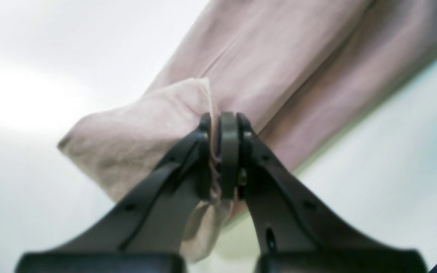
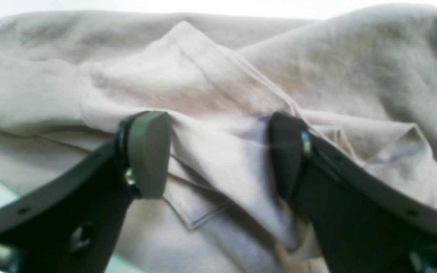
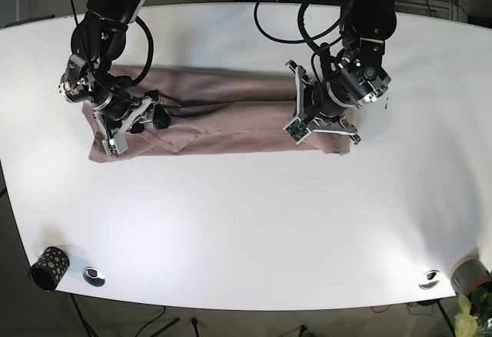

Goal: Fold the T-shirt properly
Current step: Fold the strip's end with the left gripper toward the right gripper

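The T-shirt (image 3: 223, 118) is pale pinkish-beige and lies as a long, narrow strip across the white table (image 3: 254, 221). In the base view my left gripper (image 3: 301, 114) sits on the strip's right end. The left wrist view shows my left gripper (image 1: 220, 121) shut on a fold of the T-shirt (image 1: 279, 76), with the cloth pinched between the pads. At the strip's left end is my right gripper (image 3: 156, 114). Up close, my right gripper (image 2: 218, 151) is open, its fingers (image 2: 148, 151) pressed into the rumpled T-shirt (image 2: 222, 87) with a ridge of cloth between them.
A black patterned cup (image 3: 48, 268) stands at the front left corner beside a small metal disc (image 3: 94, 276). Another disc (image 3: 429, 278) and a grey roll (image 3: 469, 275) lie at the front right corner. Cables hang behind the table's far edge.
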Robot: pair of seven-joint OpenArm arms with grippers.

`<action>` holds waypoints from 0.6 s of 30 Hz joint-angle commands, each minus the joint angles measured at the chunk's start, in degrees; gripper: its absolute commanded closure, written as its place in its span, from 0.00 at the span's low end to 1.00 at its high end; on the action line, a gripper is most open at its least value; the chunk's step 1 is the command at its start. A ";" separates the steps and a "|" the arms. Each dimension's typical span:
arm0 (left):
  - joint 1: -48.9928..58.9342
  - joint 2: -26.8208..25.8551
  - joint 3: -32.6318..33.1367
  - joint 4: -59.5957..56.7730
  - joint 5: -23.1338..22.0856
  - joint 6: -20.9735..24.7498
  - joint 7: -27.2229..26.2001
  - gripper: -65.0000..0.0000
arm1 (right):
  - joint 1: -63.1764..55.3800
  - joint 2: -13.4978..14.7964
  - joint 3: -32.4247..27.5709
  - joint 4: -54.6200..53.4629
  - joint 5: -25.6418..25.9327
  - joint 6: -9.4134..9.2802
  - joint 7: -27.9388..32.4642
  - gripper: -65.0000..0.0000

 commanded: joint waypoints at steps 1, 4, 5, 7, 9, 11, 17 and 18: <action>-1.17 2.15 0.11 1.17 -0.64 -0.06 -1.25 1.00 | 0.42 0.27 0.02 0.38 -0.60 -0.07 -1.22 0.40; -1.70 4.61 0.11 1.08 -0.38 -0.06 -1.25 1.00 | 0.42 0.27 0.02 0.38 -0.60 -0.07 -1.22 0.40; -2.14 4.96 0.11 1.08 -0.38 -0.06 -1.25 1.00 | 0.42 0.27 0.02 0.38 -0.60 -0.07 -1.22 0.40; -3.02 5.76 0.11 0.99 -0.47 -0.06 -1.25 1.00 | 0.42 0.27 0.02 0.38 -0.60 -0.07 -1.22 0.40; -3.28 6.55 0.11 0.99 -0.47 -0.06 -1.25 1.00 | 0.42 0.27 0.02 0.38 -0.60 -0.07 -1.22 0.40; -3.37 7.16 0.11 0.37 -0.47 -0.06 -1.25 1.00 | 0.42 0.27 0.02 0.38 -0.60 -0.07 -1.22 0.40; -4.25 7.25 1.96 -7.36 -0.82 -0.06 -3.98 0.99 | 0.42 0.27 0.02 0.38 -0.60 -0.07 -1.22 0.40; -4.25 7.16 2.75 -9.03 -0.82 -0.06 -5.03 0.99 | 0.42 0.27 0.02 0.38 -0.60 -0.07 -1.22 0.40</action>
